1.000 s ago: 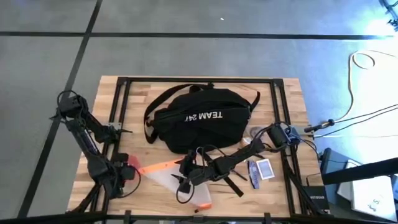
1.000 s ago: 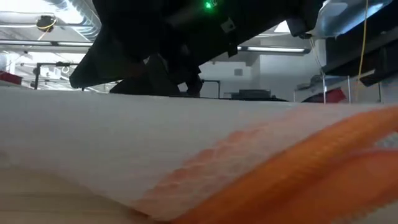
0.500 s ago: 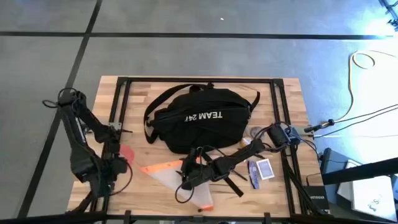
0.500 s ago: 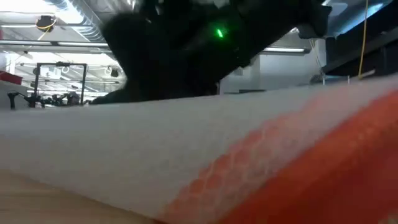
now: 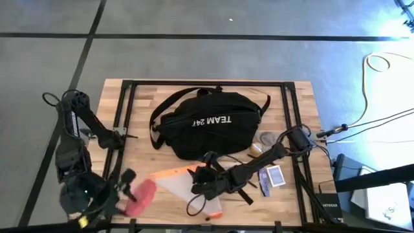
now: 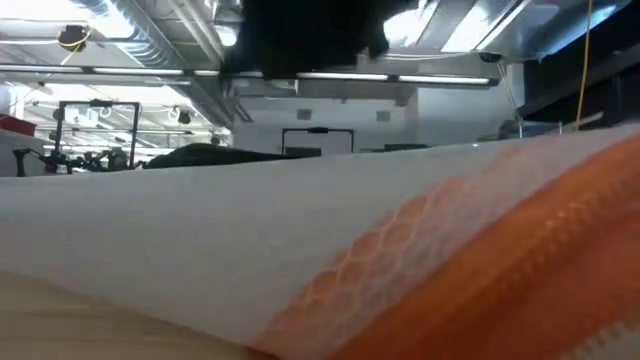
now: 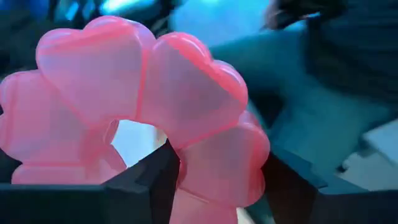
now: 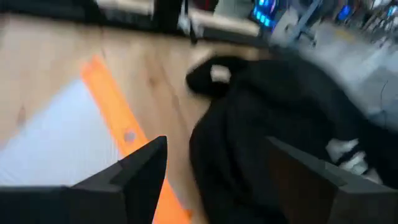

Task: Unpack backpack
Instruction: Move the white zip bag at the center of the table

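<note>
The black backpack [image 5: 207, 122] with white "TEAM 247" lettering lies at the middle of the table, straps spread at its left and right sides. My left gripper [image 5: 129, 188] is near the table's near-left corner, shut on a pink ring of heart shapes [image 5: 142, 196] [image 7: 99, 74]. My right gripper [image 5: 202, 184] [image 8: 217, 149] hangs open just near of the backpack, over the translucent pouch with orange trim [image 5: 176, 184] [image 8: 56, 137]. Nothing is between its fingers. The pouch lies flat on the wood and fills the low view [image 6: 300, 230]. My left gripper pinches one side of the pink ring, a heart lobe [image 7: 217, 168], between its two fingers. One finger [image 7: 149, 183] stands at the ring's hole, the other [image 7: 289, 183] on the ring's outside. The rest of the ring sticks out beyond the fingertips.
A blue and white card box [image 5: 275, 176] and small round items [image 5: 264, 138] lie right of the backpack. A black strap [image 5: 242, 193] lies beside the pouch. Black frame rails [image 5: 123, 116] run along the table's left and right sides.
My left gripper has moved toward the table's near edge, carrying the pink ring, which has turned and now shows broader from above. In the low view, the dark gripper over the pouch has risen almost out of the picture.
</note>
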Controlling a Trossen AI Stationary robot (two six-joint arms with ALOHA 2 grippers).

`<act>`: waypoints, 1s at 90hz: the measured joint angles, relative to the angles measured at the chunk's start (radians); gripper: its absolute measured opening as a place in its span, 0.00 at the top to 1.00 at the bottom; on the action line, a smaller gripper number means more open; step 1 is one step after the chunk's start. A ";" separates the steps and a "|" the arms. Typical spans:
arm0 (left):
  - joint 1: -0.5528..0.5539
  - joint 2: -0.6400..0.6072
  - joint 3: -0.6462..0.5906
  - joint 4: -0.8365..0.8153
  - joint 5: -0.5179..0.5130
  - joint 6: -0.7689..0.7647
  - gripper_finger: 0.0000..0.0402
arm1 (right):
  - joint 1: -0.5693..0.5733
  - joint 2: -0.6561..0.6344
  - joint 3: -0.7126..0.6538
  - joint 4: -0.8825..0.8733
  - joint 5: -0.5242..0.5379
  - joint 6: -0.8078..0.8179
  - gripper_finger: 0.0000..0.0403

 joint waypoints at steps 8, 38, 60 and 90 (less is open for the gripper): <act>0.008 0.004 -0.019 0.122 0.061 0.147 0.55 | 0.027 -0.040 0.000 0.113 -0.064 -0.107 0.38; 0.133 0.005 -0.069 0.308 0.371 0.386 0.55 | 0.099 -0.062 0.001 0.632 -0.564 -0.599 0.38; 0.239 0.005 -0.123 0.406 0.592 0.487 0.55 | 0.059 -0.061 0.017 0.711 -0.562 -0.603 0.38; 0.353 0.005 -0.167 0.437 0.691 0.597 0.55 | 0.019 -0.061 0.056 0.702 -0.751 -0.531 0.38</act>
